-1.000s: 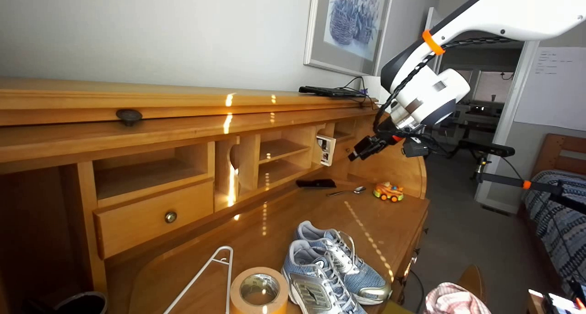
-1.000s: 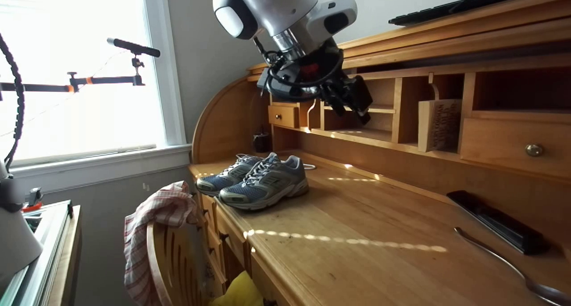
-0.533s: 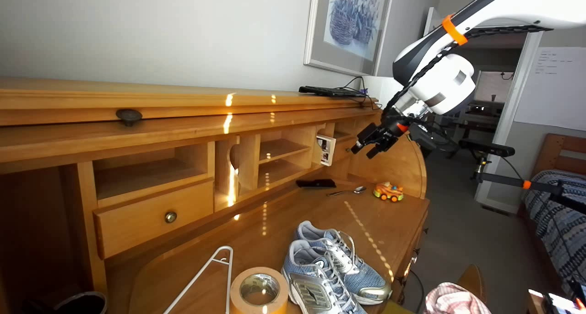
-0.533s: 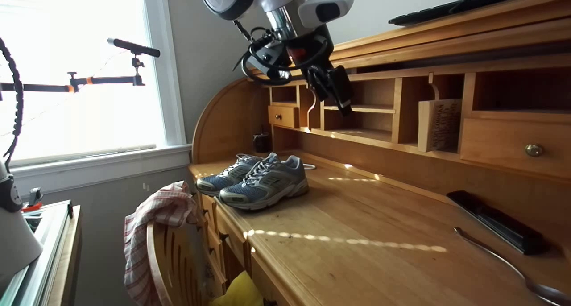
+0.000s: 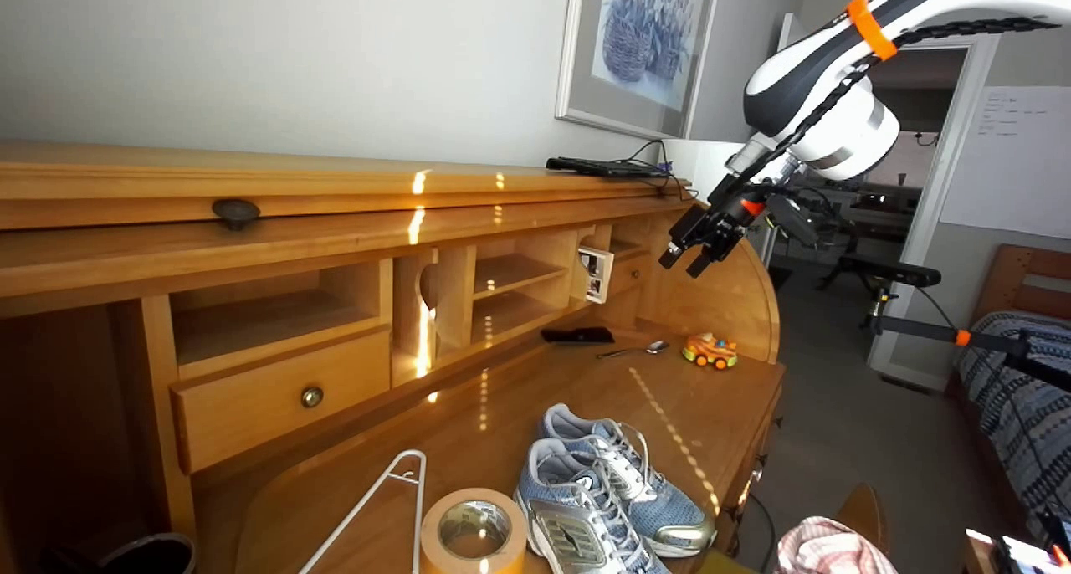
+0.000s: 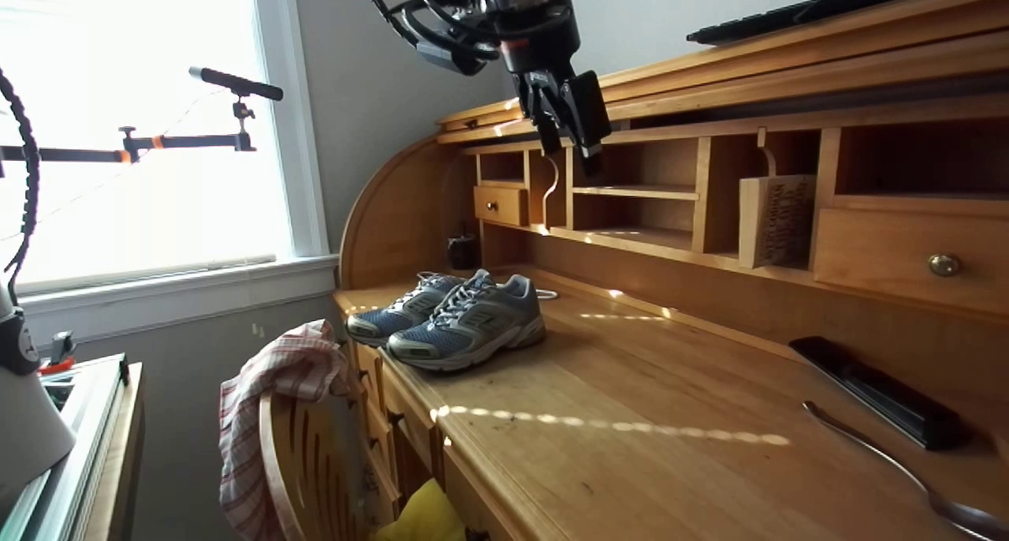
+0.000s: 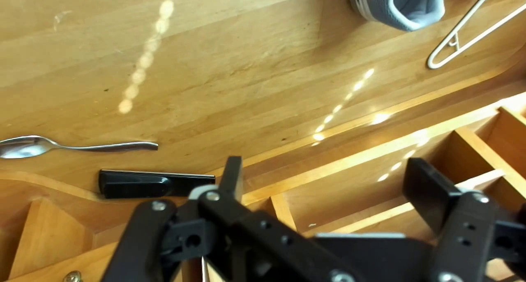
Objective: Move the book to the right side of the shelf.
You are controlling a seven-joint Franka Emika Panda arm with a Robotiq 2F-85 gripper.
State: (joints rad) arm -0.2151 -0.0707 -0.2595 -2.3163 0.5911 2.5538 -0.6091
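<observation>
In an exterior view the arm (image 5: 816, 76) reaches in from the upper right, sloping down leftward past an orange band (image 5: 871, 26). The wrist (image 5: 845, 135) bends below that, and the tool (image 7: 324, 169) slants down and to the left, in the air well above the bench (image 6: 670, 383), seen against its curved end panel (image 5: 736, 302). In an exterior view it hangs steeply from the top, its fingertips (image 6: 590, 153) angled slightly right. The wrist view shows its fingers (image 7: 429, 191) set wide apart. The book (image 6: 776, 221) stands upright in the shelf (image 6: 724, 202), at the front opening, well apart from the tool; whether it touches the divider (image 6: 828, 162) on its right I cannot tell. On the bench in an exterior view, sneakers (image 6: 481, 324) stand at the far left, and a spoon (image 6: 966, 517) lies at the near right beside a long black object (image 6: 879, 395).
</observation>
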